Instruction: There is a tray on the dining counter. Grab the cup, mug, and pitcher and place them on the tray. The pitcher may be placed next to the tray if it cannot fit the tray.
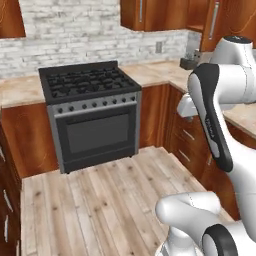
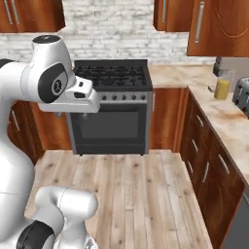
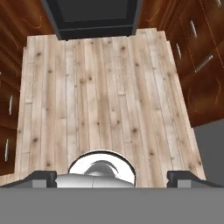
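pitcher: a clear glass cylinder with amber-yellow liquid, the pitcher (image 2: pixel 222 89) stands upright at the far right on the counter (image 2: pixel 221 118), beside a grey appliance (image 2: pixel 242 95) and in front of a dark boxy machine at the wall. It is well apart from the arm.
cup, mug, tray: I can place none of them from these views.
counter: beige marbled stone on reddish wood cabinets, running along the right side of the kitchen and meeting the back run beside the stove (image 1: pixel 91 112).
end effector: the end effector (image 3: pixel 113 178) hangs high over the plank floor (image 3: pixel 105 100), pointing down at it; its two dark tips sit far apart at the bottom of the hand view, jaws spread wide, nothing between them.
arm: folded up close to the base, wrist held at about stove-top height in both base views.
progress, as I judge it: no item has been gathered; the base has yet to reach the pitcher.
risk: driving toward the right counter with the arm folded could swing an elbow into the cabinets or drawer handles.
risk: reaching between the two appliances may knock the pitcher over and spill its liquid; smooth glass could also slip in the grip.
writing: no brand, label or lettering can be read anywhere but "FRANKA" on the arm's dark panel.
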{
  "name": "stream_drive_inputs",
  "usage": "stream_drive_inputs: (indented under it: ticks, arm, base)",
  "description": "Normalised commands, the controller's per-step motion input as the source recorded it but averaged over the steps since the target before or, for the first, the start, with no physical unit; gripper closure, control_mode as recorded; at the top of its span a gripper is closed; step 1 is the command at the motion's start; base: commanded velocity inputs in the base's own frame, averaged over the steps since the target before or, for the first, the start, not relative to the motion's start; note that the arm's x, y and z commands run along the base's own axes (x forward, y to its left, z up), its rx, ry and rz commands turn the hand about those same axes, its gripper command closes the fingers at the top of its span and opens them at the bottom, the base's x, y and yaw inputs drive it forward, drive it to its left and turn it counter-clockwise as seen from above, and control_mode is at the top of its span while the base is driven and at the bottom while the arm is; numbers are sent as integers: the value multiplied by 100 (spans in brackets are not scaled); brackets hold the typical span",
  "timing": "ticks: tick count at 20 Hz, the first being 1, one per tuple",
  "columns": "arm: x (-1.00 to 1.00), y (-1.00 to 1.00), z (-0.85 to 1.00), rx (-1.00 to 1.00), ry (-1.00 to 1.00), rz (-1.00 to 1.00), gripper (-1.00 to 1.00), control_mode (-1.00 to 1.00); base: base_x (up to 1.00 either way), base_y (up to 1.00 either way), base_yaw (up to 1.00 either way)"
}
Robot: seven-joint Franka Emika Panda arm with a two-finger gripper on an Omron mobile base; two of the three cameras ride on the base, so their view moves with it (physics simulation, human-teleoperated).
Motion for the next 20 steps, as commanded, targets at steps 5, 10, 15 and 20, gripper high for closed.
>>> stream_drive_inputs:
  ticks: [5, 10, 15, 20]
  arm:
    - [0, 0, 0, 0, 0, 0, -100, 100]
    - [0, 0, 0, 0, 0, 0, -100, 100]
    - [0, 0, 0, 0, 0, 0, -100, 100]
    - [0, 0, 0, 0, 0, 0, -100, 100]
  base:
    - [100, 8, 29]
    - [100, 0, 5]
    - [70, -1, -33]
    - [48, 0, -57]
